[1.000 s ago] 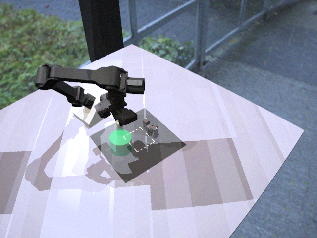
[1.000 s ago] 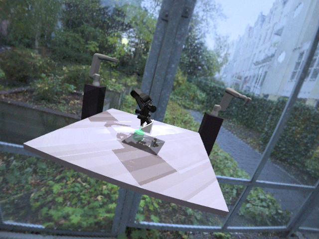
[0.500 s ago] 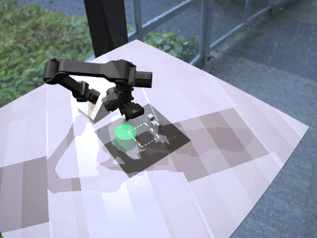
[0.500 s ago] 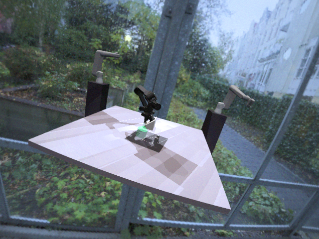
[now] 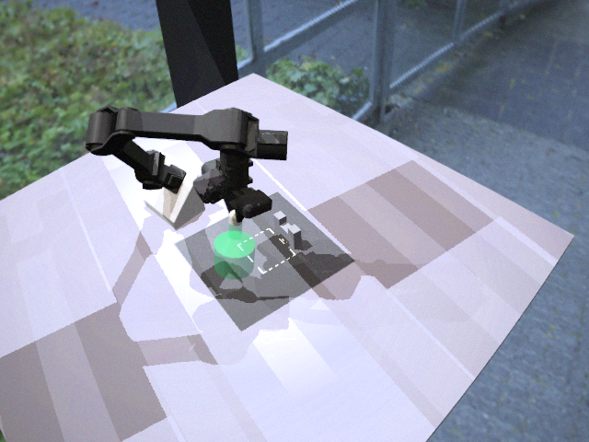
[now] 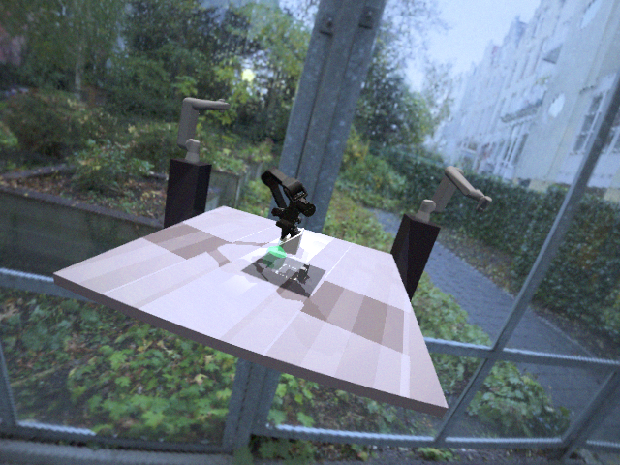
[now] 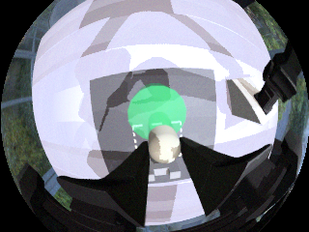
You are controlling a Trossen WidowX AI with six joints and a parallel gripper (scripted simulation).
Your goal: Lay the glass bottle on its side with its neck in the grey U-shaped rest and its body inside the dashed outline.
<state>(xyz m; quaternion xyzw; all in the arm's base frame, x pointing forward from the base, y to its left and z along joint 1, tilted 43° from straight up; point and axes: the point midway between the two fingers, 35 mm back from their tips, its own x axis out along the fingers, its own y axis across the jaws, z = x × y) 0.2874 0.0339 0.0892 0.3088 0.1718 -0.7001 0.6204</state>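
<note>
Btl [image 5: 234,259] [image 6: 276,251] [image 7: 156,108] upright – by outline's edge [image 5: 254,263] [image 7: 134,137]

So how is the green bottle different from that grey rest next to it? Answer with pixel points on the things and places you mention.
The bottle [image 5: 234,259] [image 6: 276,251] [image 7: 156,103] is green and see-through; the rest [image 5: 295,237] [image 7: 160,172] is grey and solid-looking. The bottle has a round body, whereas the rest is made of blocky pieces. The bottle stands upright with its neck in the jaws, while nothing grips the rest. Both are at the dark mat.
</note>
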